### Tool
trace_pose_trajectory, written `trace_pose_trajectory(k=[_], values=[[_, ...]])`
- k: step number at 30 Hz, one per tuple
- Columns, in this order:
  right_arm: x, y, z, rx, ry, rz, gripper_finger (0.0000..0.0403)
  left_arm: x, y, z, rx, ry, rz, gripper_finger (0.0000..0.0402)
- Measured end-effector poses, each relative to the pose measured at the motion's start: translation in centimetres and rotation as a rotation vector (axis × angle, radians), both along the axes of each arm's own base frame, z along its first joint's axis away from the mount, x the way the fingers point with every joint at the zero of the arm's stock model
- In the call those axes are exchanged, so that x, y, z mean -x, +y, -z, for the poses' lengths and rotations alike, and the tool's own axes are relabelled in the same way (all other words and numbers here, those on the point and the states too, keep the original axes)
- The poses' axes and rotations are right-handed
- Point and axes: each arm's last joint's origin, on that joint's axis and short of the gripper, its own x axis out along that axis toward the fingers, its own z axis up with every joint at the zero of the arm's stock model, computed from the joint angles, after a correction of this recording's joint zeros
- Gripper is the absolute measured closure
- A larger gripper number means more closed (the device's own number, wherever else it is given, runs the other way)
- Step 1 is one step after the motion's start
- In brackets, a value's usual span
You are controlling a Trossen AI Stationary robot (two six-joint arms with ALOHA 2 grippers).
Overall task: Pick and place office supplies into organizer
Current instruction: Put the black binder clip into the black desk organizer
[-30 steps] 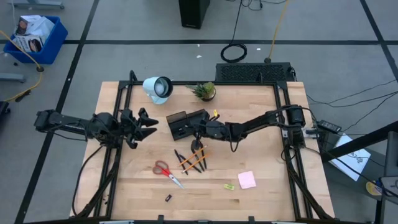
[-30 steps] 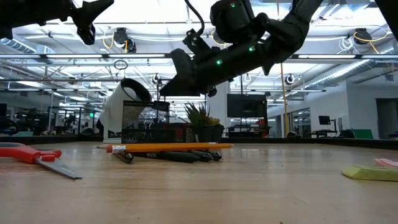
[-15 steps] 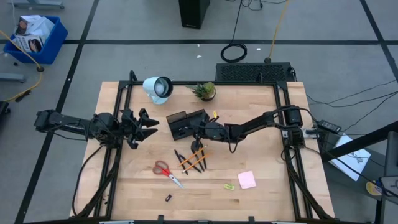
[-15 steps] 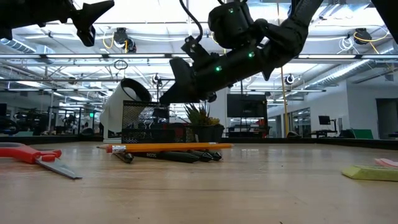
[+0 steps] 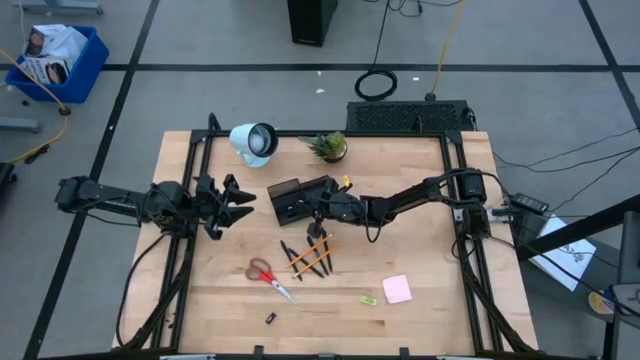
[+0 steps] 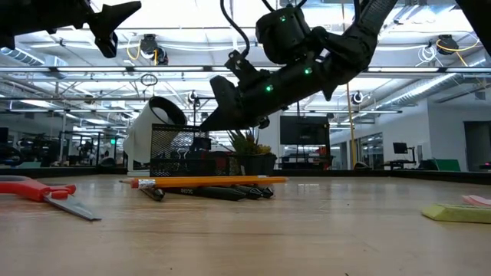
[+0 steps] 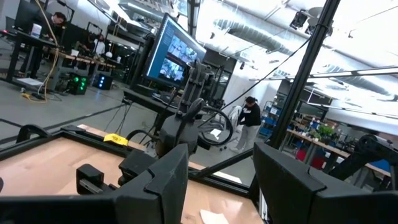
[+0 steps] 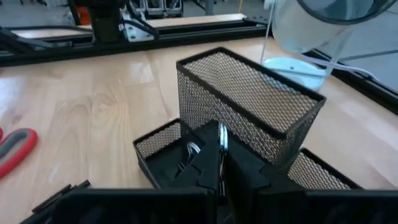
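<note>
The black mesh organizer stands on its base at mid-table, with a tall bin and low front trays. My right gripper hovers over a low tray, shut on a small silvery clip piece. Black and orange pens, red-handled scissors, the pink sticky pad, a yellow bit and a dark bit lie flat on the table. My left gripper waits open, raised left of the organizer. My right gripper pinches a thin silvery metal piece between its two fingertips, and the piece sticks out past them. The fingers slant down from the table's right side. The piece is lifted clear, above the organizer's low front tray, where silvery wire bits lie.
A white round lamp and a small potted plant stand near the far edge behind the organizer. Black frame rails run along both table sides. Bare wood lies between the pens and the sticky pad.
My right gripper has dipped a little and edged toward the organizer, staying shut. The things on the table have not moved.
</note>
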Motion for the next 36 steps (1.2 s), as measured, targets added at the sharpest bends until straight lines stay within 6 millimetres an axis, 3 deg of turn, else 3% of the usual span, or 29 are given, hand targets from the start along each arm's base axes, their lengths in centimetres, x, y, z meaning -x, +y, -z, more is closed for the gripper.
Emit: trace_pose_trajectory(k=[16, 23, 36], values=[[0.0, 0.0, -0.1, 0.005, -0.005, -0.028, 0.0337, 0.0, 0.0, 0.1, -0.001, 0.008, 0.000, 0.0215], [-0.1, 0.2, -0.1, 0.025, 0.002, -0.041, 0.0334, 0.0, 0.0, 0.2, -0.003, 0.018, -0.001, 0.0215], [0.2, 5.5, -0.1, 0.072, 0.031, -0.264, 0.0333, -0.1, 0.0, 0.4, -0.015, 0.043, -0.003, 0.0215]])
